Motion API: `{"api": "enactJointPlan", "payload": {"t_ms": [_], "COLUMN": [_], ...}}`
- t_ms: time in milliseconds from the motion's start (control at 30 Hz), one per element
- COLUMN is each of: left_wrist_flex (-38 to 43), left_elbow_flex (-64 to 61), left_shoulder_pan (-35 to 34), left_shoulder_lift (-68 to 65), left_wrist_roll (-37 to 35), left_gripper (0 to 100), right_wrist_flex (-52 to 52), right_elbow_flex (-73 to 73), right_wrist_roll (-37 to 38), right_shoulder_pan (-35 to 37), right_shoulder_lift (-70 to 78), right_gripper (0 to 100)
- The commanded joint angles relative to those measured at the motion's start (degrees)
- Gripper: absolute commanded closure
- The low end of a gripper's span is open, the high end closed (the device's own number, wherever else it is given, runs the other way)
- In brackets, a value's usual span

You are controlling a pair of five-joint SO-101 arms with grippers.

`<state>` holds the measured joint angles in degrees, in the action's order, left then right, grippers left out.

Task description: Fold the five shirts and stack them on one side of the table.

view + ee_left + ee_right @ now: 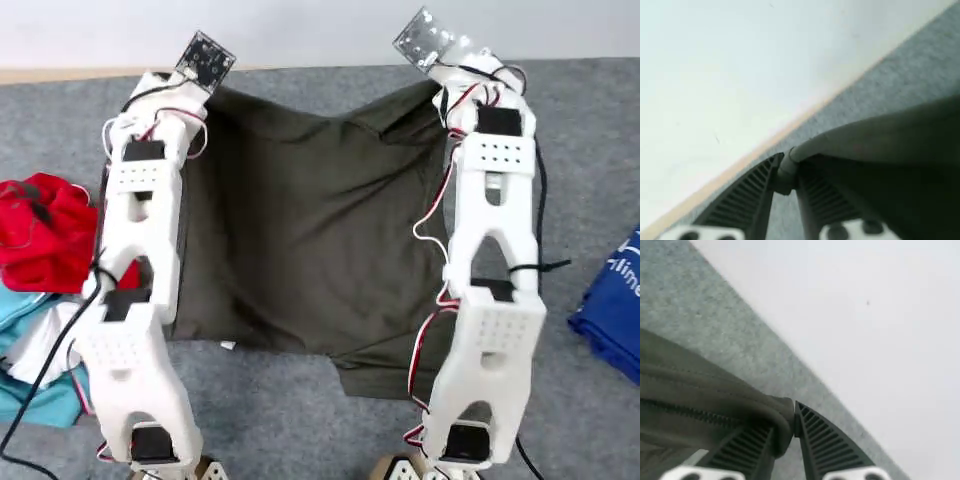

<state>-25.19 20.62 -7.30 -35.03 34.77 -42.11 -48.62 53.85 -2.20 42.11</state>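
Your left gripper and right gripper each pinch a far corner, at eleven and one o'clock, of the olive shirt spread mid-table; it looks soft, light and saggy, so corners suit gripping.

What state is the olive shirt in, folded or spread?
Spread: the olive shirt lies open across the table, far corners pinched in both arms' jaws.

**Middle taken, both edges crowded**

The olive shirt fills the middle, hemmed in by the left arm and the right arm. A red shirt and a teal-and-white heap crowd the left edge, and a blue shirt the right. Bare table lies open near, between the arm bases.
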Motion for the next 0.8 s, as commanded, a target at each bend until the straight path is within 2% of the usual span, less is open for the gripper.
{"api": "enactJointPlan", "payload": {"t_ms": [0, 200, 400, 633, 767], "left_wrist_flex": [-0.4, -10.3, -21.5, -47.8, -59.9], "left_elbow_flex": [13.0, 28.1, 37.8, 43.2, 44.7], "left_shoulder_pan": [-0.1, 0.3, 0.8, 1.4, 1.4], "left_shoulder_lift": [-5.5, -14.2, -18.5, -19.0, -19.3], "left_wrist_roll": [0.9, 0.7, 0.8, 0.9, 1.0], "left_gripper": [100, 100, 100, 100, 100], "right_wrist_flex": [1.2, -0.7, -6.5, -29.3, -41.5], "right_elbow_flex": [-13.8, -26.0, -30.2, -37.1, -40.8], "right_wrist_roll": [2.3, 2.3, 2.2, 2.2, 2.2], "right_shoulder_pan": [-0.7, -1.2, -2.0, -2.0, -2.0], "right_shoulder_lift": [5.7, 13.7, 14.4, 14.4, 14.4], "right_gripper": [98.7, 98.7, 98.7, 98.7, 98.7]}}
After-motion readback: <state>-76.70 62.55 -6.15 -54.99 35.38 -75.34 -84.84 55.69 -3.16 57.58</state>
